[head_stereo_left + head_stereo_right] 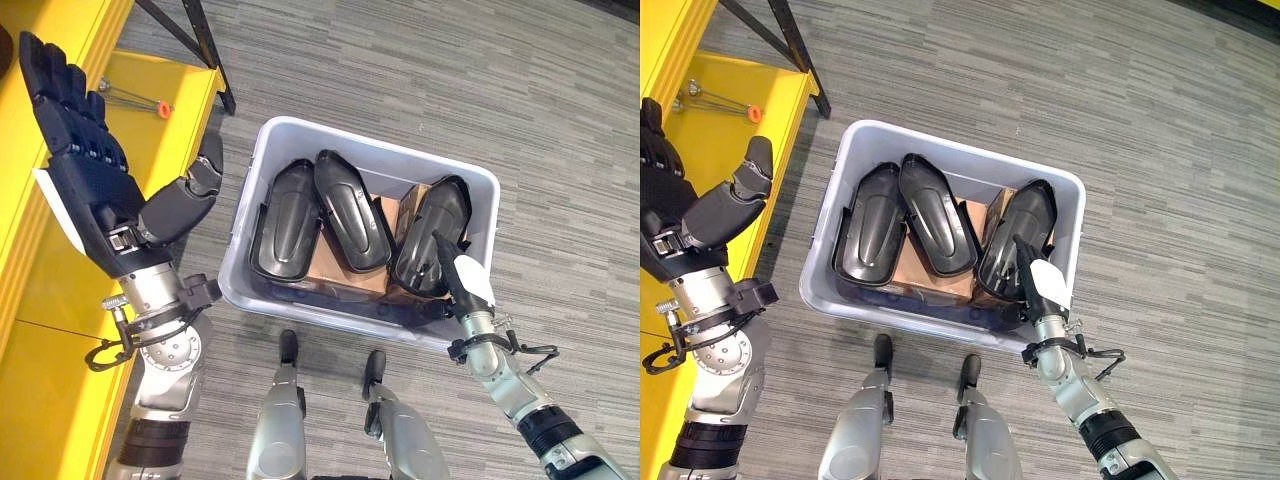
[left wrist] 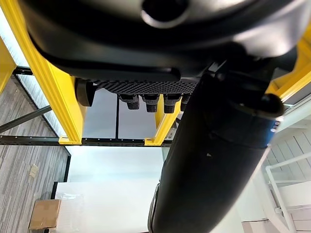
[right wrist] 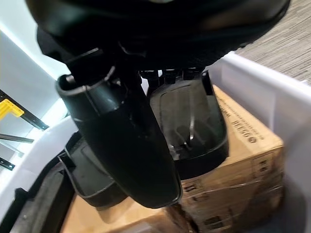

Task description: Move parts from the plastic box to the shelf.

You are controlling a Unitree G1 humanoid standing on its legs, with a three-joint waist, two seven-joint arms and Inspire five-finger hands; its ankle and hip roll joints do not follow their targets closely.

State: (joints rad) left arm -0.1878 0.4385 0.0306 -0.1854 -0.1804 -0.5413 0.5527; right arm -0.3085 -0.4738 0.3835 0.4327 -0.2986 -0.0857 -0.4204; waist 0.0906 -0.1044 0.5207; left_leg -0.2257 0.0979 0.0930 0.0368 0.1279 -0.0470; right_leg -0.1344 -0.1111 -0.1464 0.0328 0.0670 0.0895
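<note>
The left hand [image 1: 85, 165] hangs over the yellow shelf [image 1: 60, 290], fingers straight and apart. The right hand [image 1: 455, 275] reaches into the plastic box [image 1: 375, 155] at a black part [image 1: 430, 230]; its fingers are spread.

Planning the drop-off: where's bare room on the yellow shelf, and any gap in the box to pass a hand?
Shelf: bare from the orange-tipped tool at its far end to the near edge, below the open left hand. Plastic box: crowded, three black parts side by side over cardboard, right hand at the rightmost.
</note>
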